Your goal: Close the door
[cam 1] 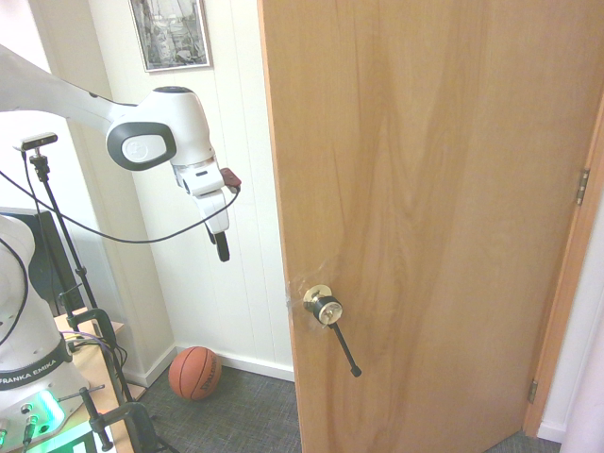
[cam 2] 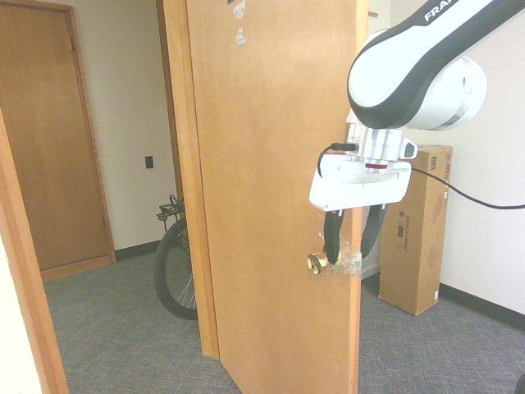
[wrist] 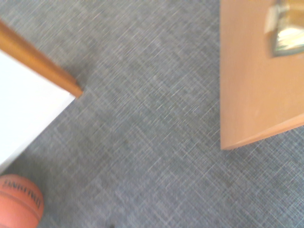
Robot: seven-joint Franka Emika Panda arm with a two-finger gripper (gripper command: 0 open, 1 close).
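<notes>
Near the free edge of the tall light-brown wooden door [cam 1: 406,189]: the white two-finger gripper [cam 2: 349,258] hangs pointing down, released, its dark fingers spread apart with nothing seen between them.
Door: ajar, standing upright beside the gripper; in the first exterior view it fills the space to the picture's right of the tool, with its free edge toward the gripper and its metal hinges [cam 1: 582,187] on the side well away from it.
Knob: round and brass [cam 1: 326,309], lower than the fingertips in the first exterior view, on the door face.
Rod: thin and black [cam 1: 345,349], slanting down from that knob, apart from the gripper.
Brass knob on the opposite face: just beside one finger in the second exterior view [cam 2: 316,263]; whether they touch, I cannot tell.
Clear film: wrinkled [cam 2: 350,261], by the door edge, behind the fingertips in that same view.
Ball: orange basketball with dark seams [cam 1: 195,374], on the grey carpet [cam 1: 250,415], below the gripper.
Wall: white and panelled [cam 1: 231,283], behind the tool in the first exterior view.
Picture: framed, grey [cam 1: 171,34], on that wall above the gripper.
Box: tall brown cardboard [cam 2: 414,238], upright on the carpet, behind the gripper in the second exterior view.
Bicycle wheel: black-tyred [cam 2: 176,271], beyond the door frame [cam 2: 190,205], well apart from the tool.
</notes>
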